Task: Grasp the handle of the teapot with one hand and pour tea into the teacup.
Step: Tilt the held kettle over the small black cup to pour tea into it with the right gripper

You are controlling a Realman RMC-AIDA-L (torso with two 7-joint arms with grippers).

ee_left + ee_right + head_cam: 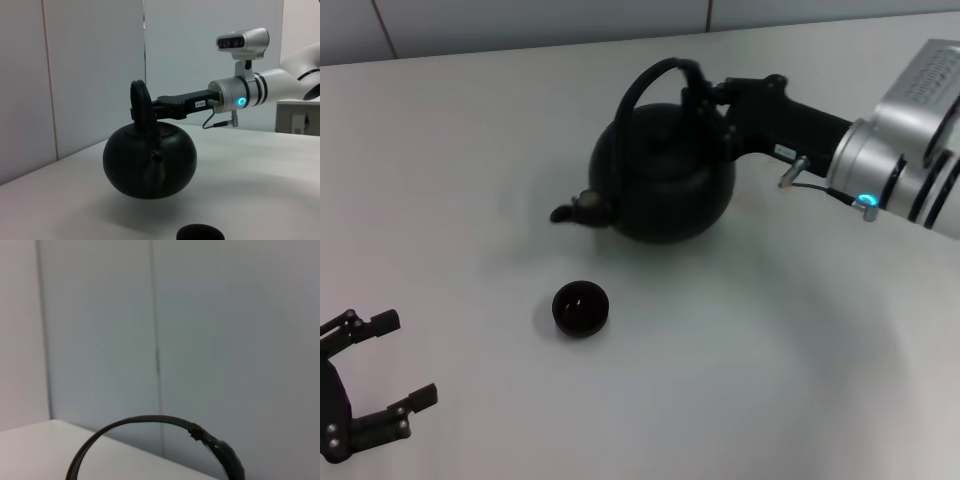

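the left gripper [382, 378] rests spread, low left. the teacup [580, 307] sits mid-table. the teapot [665, 172] hangs lifted behind it, heavy-looking and rigid, the right gripper [705, 95] pinching the handle [655, 78] near its thick side.

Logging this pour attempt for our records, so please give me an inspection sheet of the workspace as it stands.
Surface: white table, bare around the items.
Job's things: black teapot lifted off the table, spout toward the robot's left; small black teacup stands in front of it.
Clutter: nothing seen.
Grippers: right pincer shut on the handle; left pincer open, parked at the near left corner.
Cables: short wire at the right wrist.
Surroundings: pale wall panels behind the table.
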